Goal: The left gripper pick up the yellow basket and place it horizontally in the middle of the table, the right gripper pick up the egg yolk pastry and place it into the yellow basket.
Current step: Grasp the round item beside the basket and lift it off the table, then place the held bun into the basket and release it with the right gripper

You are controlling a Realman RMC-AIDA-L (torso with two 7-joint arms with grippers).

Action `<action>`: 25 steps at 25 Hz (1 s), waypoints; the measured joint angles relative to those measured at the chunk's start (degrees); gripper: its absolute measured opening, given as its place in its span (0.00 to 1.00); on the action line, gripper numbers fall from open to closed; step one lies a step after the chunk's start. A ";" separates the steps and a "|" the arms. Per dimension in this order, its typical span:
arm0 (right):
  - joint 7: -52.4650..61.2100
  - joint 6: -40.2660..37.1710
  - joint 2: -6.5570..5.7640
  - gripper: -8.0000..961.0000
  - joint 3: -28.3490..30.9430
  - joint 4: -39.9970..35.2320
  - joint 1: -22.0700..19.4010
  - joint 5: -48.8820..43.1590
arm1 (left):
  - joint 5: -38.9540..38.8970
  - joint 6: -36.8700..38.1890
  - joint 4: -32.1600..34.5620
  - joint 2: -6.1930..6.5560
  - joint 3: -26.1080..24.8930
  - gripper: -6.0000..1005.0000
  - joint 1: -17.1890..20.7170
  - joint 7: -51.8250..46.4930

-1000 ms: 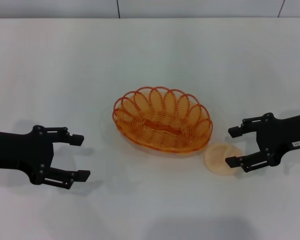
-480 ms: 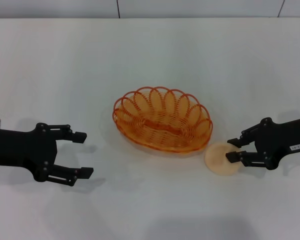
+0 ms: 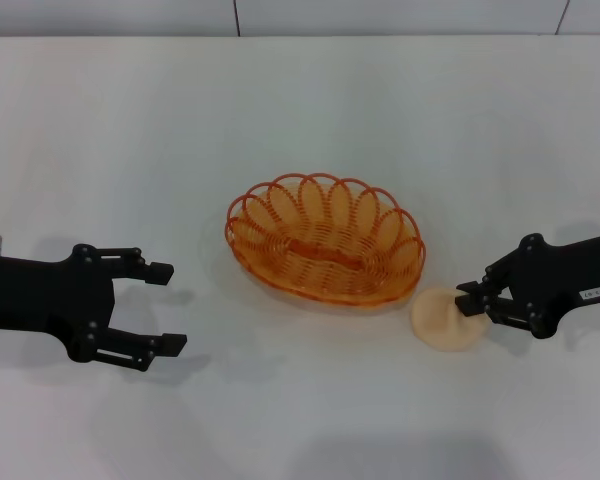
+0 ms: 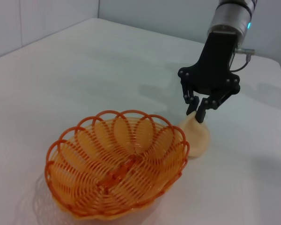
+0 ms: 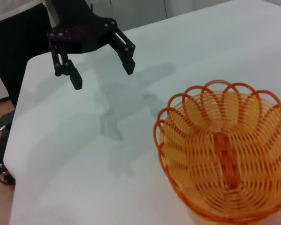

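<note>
The yellow basket [image 3: 325, 240] sits lengthwise across the middle of the white table [image 3: 300, 100]; it also shows in the left wrist view [image 4: 117, 168] and the right wrist view [image 5: 225, 150]. It holds nothing. The egg yolk pastry [image 3: 442, 320] lies on the table just right of the basket's front right rim, touching or nearly touching it. My right gripper [image 3: 467, 300] is shut on the pastry's right edge; the left wrist view shows its fingers [image 4: 197, 114] pinching the pastry [image 4: 196, 136]. My left gripper [image 3: 175, 306] is open and empty, low over the table left of the basket, also seen in the right wrist view [image 5: 103, 76].
The table's far edge meets a pale wall at the top of the head view. Bare tabletop lies in front of the basket and between it and my left gripper.
My right gripper has moved in a little toward the pastry and its fingers have closed on the pastry's right edge. My left gripper has hardly shifted and stays open.
</note>
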 joint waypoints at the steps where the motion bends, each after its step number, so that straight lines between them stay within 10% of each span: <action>1: 0.08 -0.49 -0.11 0.09 0.26 -0.34 -0.02 0.04 | 0.00 0.00 0.00 0.00 0.00 0.88 0.01 0.13; 14: 6.77 -13.04 -1.24 0.04 7.57 -13.86 2.39 3.67 | 0.21 -1.19 -0.01 -0.15 0.29 0.88 0.29 0.97; 25: 0.74 2.37 0.66 0.06 -4.55 -5.33 2.97 21.89 | 1.24 -2.30 -0.01 -1.00 0.53 0.88 -0.44 1.02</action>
